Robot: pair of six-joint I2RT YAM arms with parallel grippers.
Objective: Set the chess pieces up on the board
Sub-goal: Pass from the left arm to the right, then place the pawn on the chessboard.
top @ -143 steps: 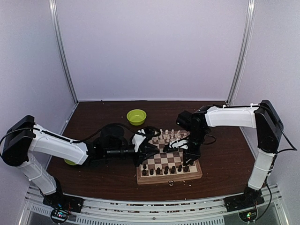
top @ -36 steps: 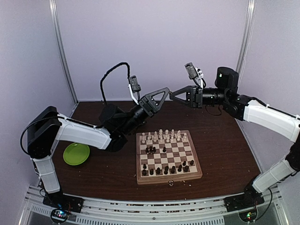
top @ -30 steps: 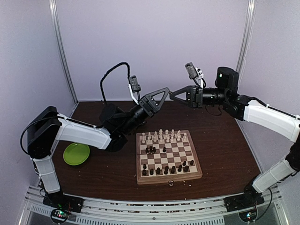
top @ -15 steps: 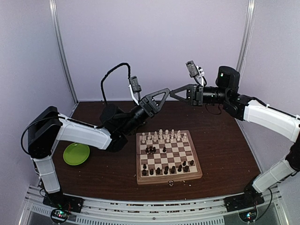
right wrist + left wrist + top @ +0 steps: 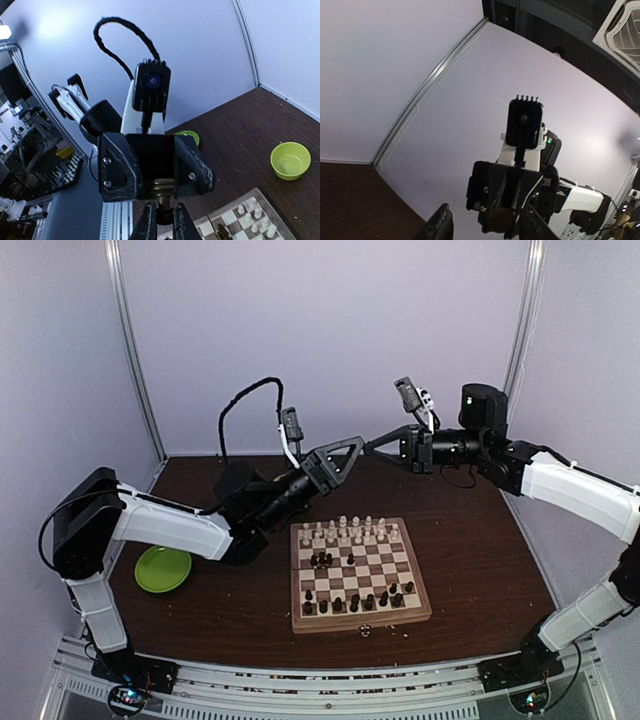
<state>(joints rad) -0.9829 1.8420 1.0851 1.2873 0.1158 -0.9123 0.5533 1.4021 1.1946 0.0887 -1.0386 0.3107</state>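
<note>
Turned dark-brown chess piece in right fingers' grip; black left fingers wide.

Left claw has moved in around right claw's chess piece.

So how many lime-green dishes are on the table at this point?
2. A flat plate sits on the table left of the board. A bowl shows only in the right wrist view, off the board; the top view does not show it.
</note>
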